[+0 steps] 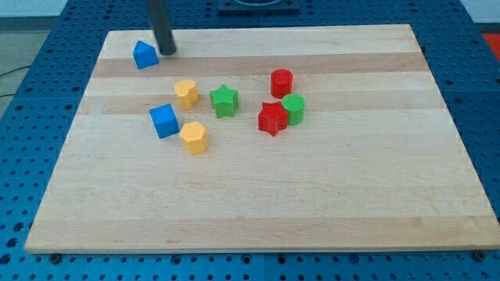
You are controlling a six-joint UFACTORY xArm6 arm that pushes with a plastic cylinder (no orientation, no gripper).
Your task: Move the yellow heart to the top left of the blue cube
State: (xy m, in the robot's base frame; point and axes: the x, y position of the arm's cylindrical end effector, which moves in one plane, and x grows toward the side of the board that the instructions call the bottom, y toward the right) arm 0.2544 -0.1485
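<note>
Just right of the blue cube, the yellow heart lay at its upper corner on the worktop. No pincer showed. My tip stood well above the cube, beside a blue pentagon-like block. Another yellow block sat down-right of the cube.

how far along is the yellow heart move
Nothing looks done yet. The blue cube has one yellow block at its upper right and another yellow block at its lower right; the upper one is the heart. In hand: my tip is far off, beside the blue block near the view's top. The whole push remains.
</note>
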